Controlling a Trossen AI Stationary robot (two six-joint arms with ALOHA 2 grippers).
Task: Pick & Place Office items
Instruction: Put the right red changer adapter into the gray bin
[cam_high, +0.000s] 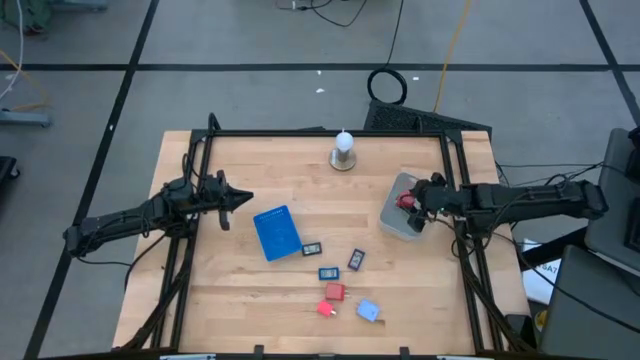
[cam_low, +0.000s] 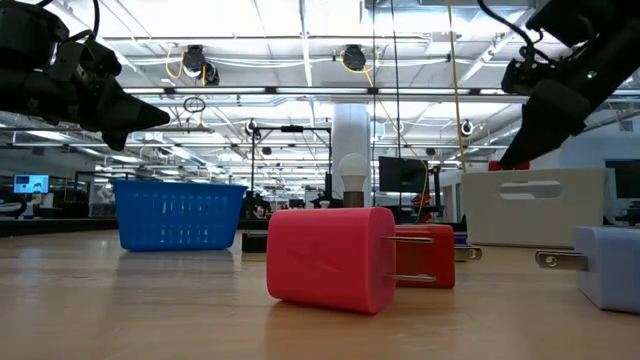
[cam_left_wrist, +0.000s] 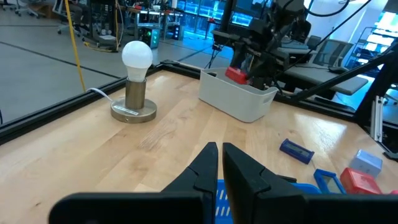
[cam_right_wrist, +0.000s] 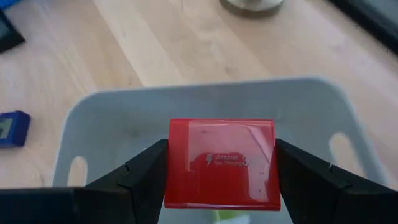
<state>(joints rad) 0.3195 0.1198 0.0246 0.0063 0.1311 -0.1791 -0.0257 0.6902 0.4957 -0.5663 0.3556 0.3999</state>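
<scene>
My right gripper (cam_right_wrist: 221, 163) is shut on a red block (cam_right_wrist: 221, 162) marked "Adapter", at the mouth of the grey container (cam_high: 392, 222) near the table's right edge. The left wrist view shows this red block (cam_left_wrist: 236, 74) at the container's rim (cam_left_wrist: 239, 93). My left gripper (cam_high: 245, 200) hovers shut over the table's left side, touching nothing. Loose office items lie on the near middle of the table: two dark rectangles (cam_high: 311, 248), a blue piece (cam_high: 328, 272), two red blocks (cam_high: 333, 291) and a light-blue block (cam_high: 367, 311). My right gripper pinches the red block between its two fingers, one on each of two opposite side faces (cam_right_wrist: 173, 163). The fingers slant down from the table's right side. The block's printed face is toward the wrist camera and it sits level over the container's inside; whether it touches the floor I cannot tell.
A large blue rectangle (cam_high: 277, 232) lies left of the loose items. A light bulb on a round base (cam_high: 343, 152) stands at the far middle. A black frame (cam_high: 320, 133) runs around the table's edges.
</scene>
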